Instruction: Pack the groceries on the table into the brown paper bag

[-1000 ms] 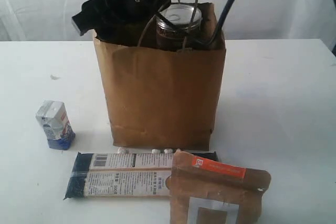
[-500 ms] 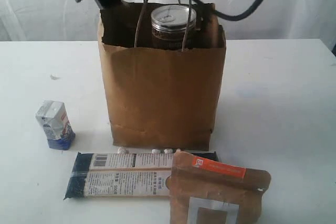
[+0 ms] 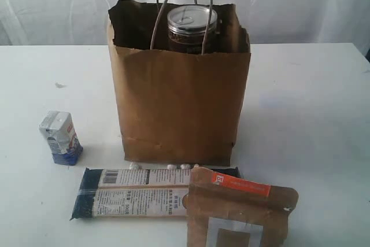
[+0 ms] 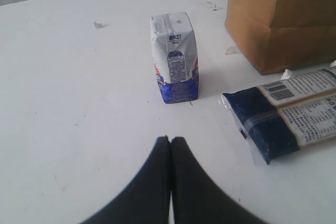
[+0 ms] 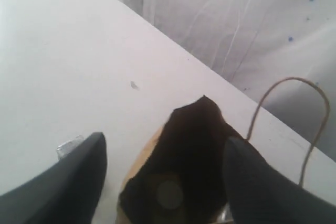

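**Can Bagged, Carton Likely Next**

The brown paper bag (image 3: 179, 108) stands upright at frame centre in the exterior view, with the dark can (image 3: 192, 24) showing at its mouth. On the bench (image 3: 312, 114) sit the small carton (image 3: 59, 137) at lower left, the long dark-blue packet (image 3: 136, 192) along the bottom, and the brown pouch (image 3: 237, 212) at lower right, covering the packet's end.

The carton looks the likely next pick. The left end effector (image 4: 170, 140) faces it with fingers pressed together, holding nothing — it should open wide first, grip the carton across its narrow sides, and lower it beside the can, not onto it. The right end effector (image 5: 164, 145) is spread and empty above the bag's dark mouth.

Only the wrist views show the end effectors; only the exterior view shows the pouch.
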Controlling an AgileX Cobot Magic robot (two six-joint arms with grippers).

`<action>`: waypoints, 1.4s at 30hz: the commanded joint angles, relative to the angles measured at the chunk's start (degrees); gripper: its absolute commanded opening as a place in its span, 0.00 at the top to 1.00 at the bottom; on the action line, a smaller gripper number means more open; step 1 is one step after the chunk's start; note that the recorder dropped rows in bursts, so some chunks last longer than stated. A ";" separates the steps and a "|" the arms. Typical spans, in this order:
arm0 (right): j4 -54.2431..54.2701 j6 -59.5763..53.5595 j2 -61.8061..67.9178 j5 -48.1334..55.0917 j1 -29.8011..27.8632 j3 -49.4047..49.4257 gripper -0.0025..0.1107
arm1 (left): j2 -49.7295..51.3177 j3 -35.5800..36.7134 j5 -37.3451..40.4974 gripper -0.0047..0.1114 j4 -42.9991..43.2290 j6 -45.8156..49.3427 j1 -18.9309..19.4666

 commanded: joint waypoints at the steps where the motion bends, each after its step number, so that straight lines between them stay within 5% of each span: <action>1: 0.67 -2.81 -0.84 -0.03 3.88 -0.14 0.45 | -0.29 0.28 -0.05 0.96 -0.07 0.17 0.11; 11: 0.56 -2.69 -3.88 6.28 9.94 -0.14 0.46 | -0.29 0.28 -0.05 0.96 -0.07 0.17 0.11; 20: 0.47 -2.55 -10.40 10.92 14.98 1.50 0.65 | -0.29 0.28 -0.05 0.96 -0.07 0.17 0.11; 23: 0.59 -1.10 -17.08 11.03 17.09 8.42 0.74 | -0.29 0.28 -0.05 0.96 -0.07 0.17 0.11; 32: 1.54 10.49 -43.20 9.06 17.23 33.76 0.75 | -0.29 0.28 -0.05 0.96 -0.07 0.17 0.11; 42: 4.81 11.96 -55.93 21.17 17.23 39.35 0.71 | -0.29 0.28 -0.05 0.96 -0.07 0.17 0.11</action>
